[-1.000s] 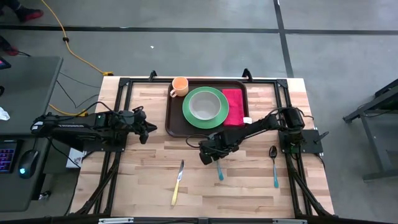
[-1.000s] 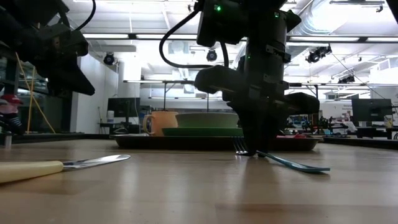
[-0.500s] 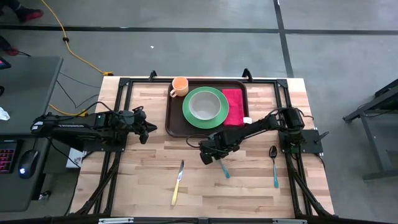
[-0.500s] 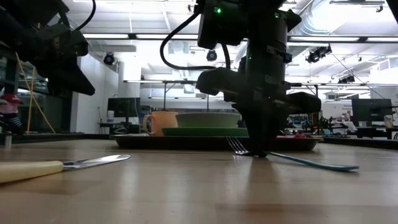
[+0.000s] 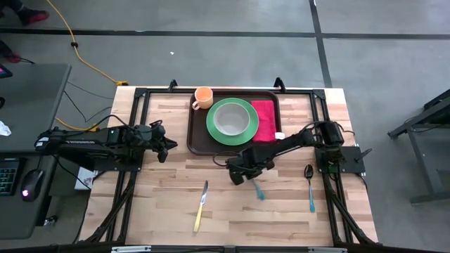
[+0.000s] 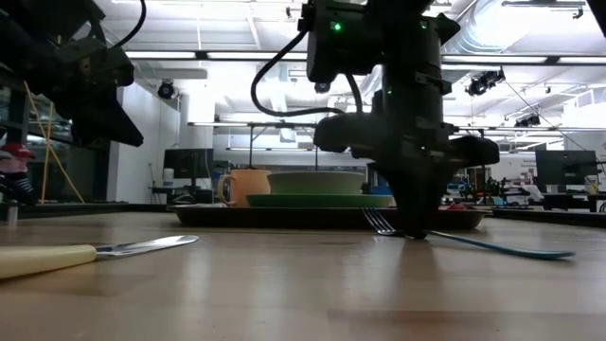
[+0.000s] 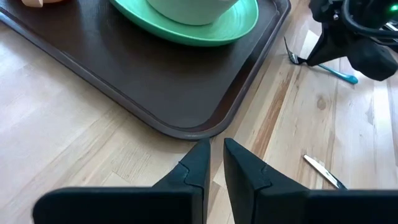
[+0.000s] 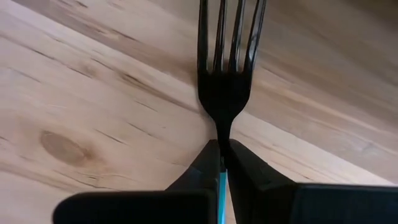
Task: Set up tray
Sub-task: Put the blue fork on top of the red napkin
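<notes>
The dark brown tray (image 5: 199, 133) lies at the table's far middle. It carries a green plate (image 5: 242, 130) with a pale bowl and a red napkin (image 5: 264, 121); an orange cup (image 5: 202, 97) sits at its far left corner. My right gripper (image 5: 239, 173) is just near of the tray, shut on a fork (image 5: 259, 190) with a blue handle; the dark tines (image 8: 230, 37) point toward the tray. My left gripper (image 5: 165, 148) hovers part open to the left of the tray, facing its near left corner (image 7: 186, 127). My right gripper pinches the fork at its narrow neck (image 8: 221, 127), between the tines and the blue handle, with the fingers pointing down across the fork. The fork sits nearly level, low over the wood, its handle (image 6: 511, 249) trailing toward the table's near right. Whether the handle end touches the table I cannot tell.
A knife with a yellow handle (image 5: 201, 206) lies near of the table's middle, and a spoon with a blue handle (image 5: 310, 184) lies at the right side. Bare wood stretches between them and along the near edge. Black frame rails run along both table sides.
My right gripper has shifted a little toward the table's right and toward the tray, now shut on the fork. The fork has turned with it: its blue handle has swung from pointing at the near edge to pointing near-right.
</notes>
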